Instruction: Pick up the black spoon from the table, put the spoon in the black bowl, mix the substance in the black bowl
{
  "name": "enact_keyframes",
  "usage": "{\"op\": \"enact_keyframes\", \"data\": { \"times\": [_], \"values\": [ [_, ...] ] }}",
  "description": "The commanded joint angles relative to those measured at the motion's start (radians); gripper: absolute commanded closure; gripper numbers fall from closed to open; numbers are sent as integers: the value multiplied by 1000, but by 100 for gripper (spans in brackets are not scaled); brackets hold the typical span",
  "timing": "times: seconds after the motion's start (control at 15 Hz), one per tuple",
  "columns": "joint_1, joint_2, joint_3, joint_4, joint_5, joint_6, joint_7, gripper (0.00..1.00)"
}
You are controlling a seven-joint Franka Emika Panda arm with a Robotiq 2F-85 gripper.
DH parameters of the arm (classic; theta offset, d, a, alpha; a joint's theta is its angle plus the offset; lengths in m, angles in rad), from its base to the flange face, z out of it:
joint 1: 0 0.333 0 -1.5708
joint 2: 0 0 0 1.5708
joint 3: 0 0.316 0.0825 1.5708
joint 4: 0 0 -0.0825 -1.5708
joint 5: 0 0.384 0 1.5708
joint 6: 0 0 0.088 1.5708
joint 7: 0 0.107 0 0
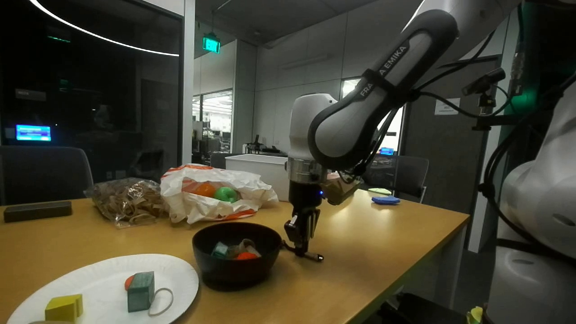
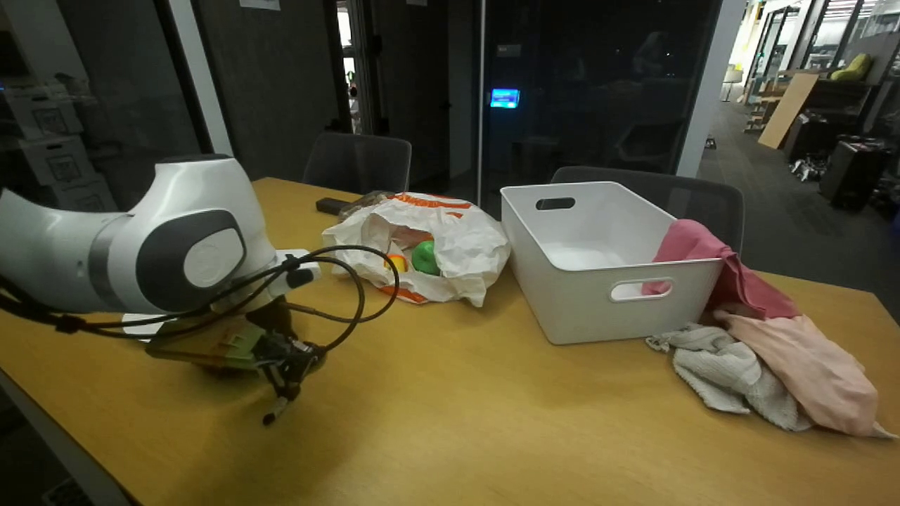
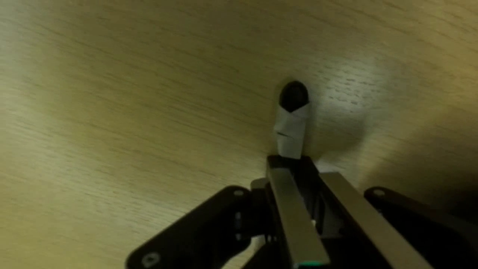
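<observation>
Exterior views, both: the table point(image 1: 387, 238), pale wood, spreads under my whole job; on it, in an exterior view, the black bowl point(image 1: 238, 275) stands upright, the putting-in step undone. My gripper point(image 1: 302, 253) hangs low just beside the bowl, pointing down; fingers closed, the handle of the black spoon point(image 3: 292, 129) pinched between them in the wrist view; I count the grasp as made, the lift as unproven. Spoon sits low along the table, handle end with its pale wrap jutting past the fingertips on the side away from the bowl, far end pointing toward the bowl's outer wall; whether it touches table or bowl I can't make out; left to do, as I judge it: raise, clear the rim, lower in. The substance point(image 1: 243, 254), reddish, tan and teal bits, lies inside the bowl with no spoon in it; mixing is all ahead; I'd call this early, first step nearly finished.
</observation>
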Motion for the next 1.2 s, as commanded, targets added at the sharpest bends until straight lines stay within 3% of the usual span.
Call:
{"op": "enact_keyframes", "data": {
  "times": [0.0,0.6,1.13],
  "values": [
    [-38,-50,66,1,-150,-75,100,90],
    [-2,-219,198,6,-431,-266,181,90],
    [81,-362,310,2,-602,-316,166,90]
  ]
}}
